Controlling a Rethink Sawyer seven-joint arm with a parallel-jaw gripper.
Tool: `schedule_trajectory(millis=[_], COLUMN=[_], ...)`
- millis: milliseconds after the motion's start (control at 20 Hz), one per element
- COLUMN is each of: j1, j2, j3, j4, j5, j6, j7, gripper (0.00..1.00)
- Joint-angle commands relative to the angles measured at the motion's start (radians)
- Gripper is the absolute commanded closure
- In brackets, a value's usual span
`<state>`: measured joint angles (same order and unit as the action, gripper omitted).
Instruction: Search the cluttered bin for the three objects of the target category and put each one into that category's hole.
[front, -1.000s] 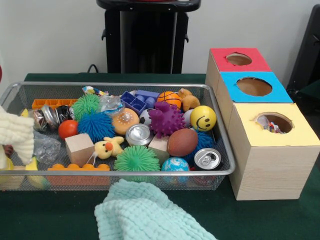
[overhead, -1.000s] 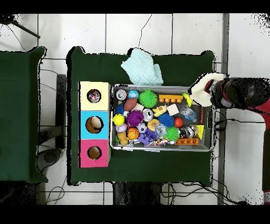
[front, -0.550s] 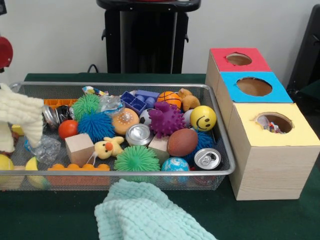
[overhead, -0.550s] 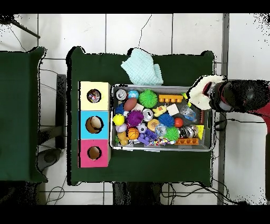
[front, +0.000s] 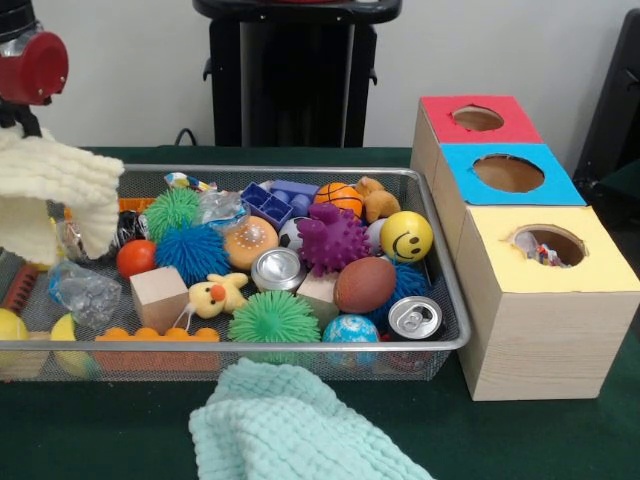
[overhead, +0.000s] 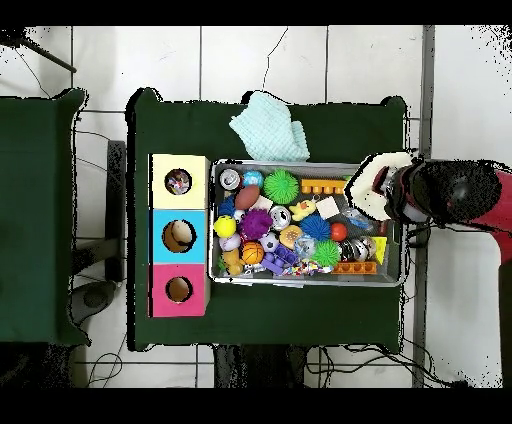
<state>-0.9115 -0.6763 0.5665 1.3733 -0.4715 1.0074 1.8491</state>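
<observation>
A wire mesh bin (front: 300, 346) (overhead: 300, 165) holds several mixed things: spiky balls, a smiley ball (front: 406, 236), a brown football (front: 364, 284), drink cans (front: 278, 268), wooden blocks and a plush duck (front: 215, 295). My gripper (front: 18, 128) (overhead: 392, 190) hangs over the bin's left end in the front view, shut on a pale yellow knitted cloth (front: 55, 190) (overhead: 372, 180) that droops below it and hides the fingertips. Three boxes with round holes stand right of the bin: red (front: 478, 118), blue (front: 508, 172), yellow (front: 548, 245).
A mint green cloth (front: 290, 425) (overhead: 270, 128) lies on the dark green table in front of the bin. The black pedestal (front: 295, 70) stands behind the bin. The yellow box's hole shows something inside it.
The gripper has risen with the pale yellow cloth and moved inward over the bin's end. The bin's contents under the cloth, a crumpled plastic wrap and a brownish-red block, now show more.
</observation>
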Motion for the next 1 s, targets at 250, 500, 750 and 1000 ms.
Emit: schedule_trajectory(millis=[250,500,750,1000], j1=[0.011,0.031,0.034,0.027], j2=[0.005,0.0,-0.024,-0.036], j3=[-0.037,-0.064,-0.088,-0.099], j4=[0.126,0.126,0.184,0.242], j5=[0.03,0.031,0.037,0.065], j6=[0.002,0.035,-0.038,-0.091], j7=[-0.025,0.006,0.041,0.085], gripper=[1.0,0.0,0.0,0.0])
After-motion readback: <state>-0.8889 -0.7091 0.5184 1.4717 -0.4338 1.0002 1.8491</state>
